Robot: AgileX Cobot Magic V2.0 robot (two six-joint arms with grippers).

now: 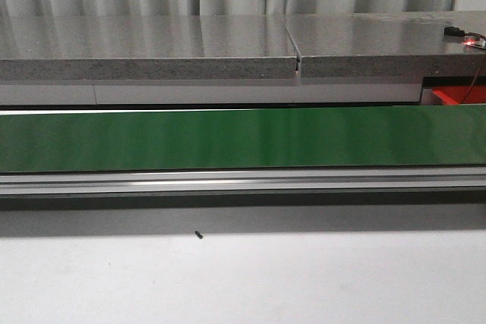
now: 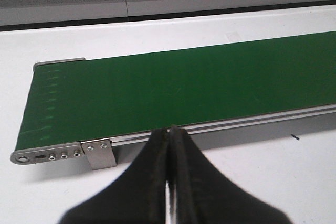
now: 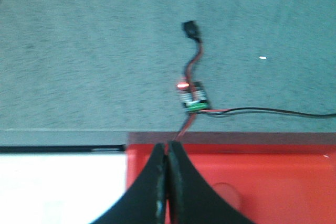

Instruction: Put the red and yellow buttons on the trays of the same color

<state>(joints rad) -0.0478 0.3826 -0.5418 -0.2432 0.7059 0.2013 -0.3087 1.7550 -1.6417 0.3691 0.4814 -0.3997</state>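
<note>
My right gripper (image 3: 168, 145) is shut with nothing between its fingers and hangs over the near left corner of the red tray (image 3: 283, 182). A faint round red shape (image 3: 227, 195) lies in that tray just beside the fingers; it may be a red button. In the front view only a corner of the red tray (image 1: 456, 97) shows, at the far right behind the belt. My left gripper (image 2: 170, 129) is shut and empty, over the white table by the belt's near rail. Yellow buttons and a yellow tray are out of view. Neither gripper shows in the front view.
A long green conveyor belt (image 1: 243, 138) crosses the table, and its end (image 2: 47, 150) shows in the left wrist view. Behind it runs a grey stone counter (image 1: 190, 47). A small circuit board (image 3: 193, 98) with a lit red light and wires lies on the counter.
</note>
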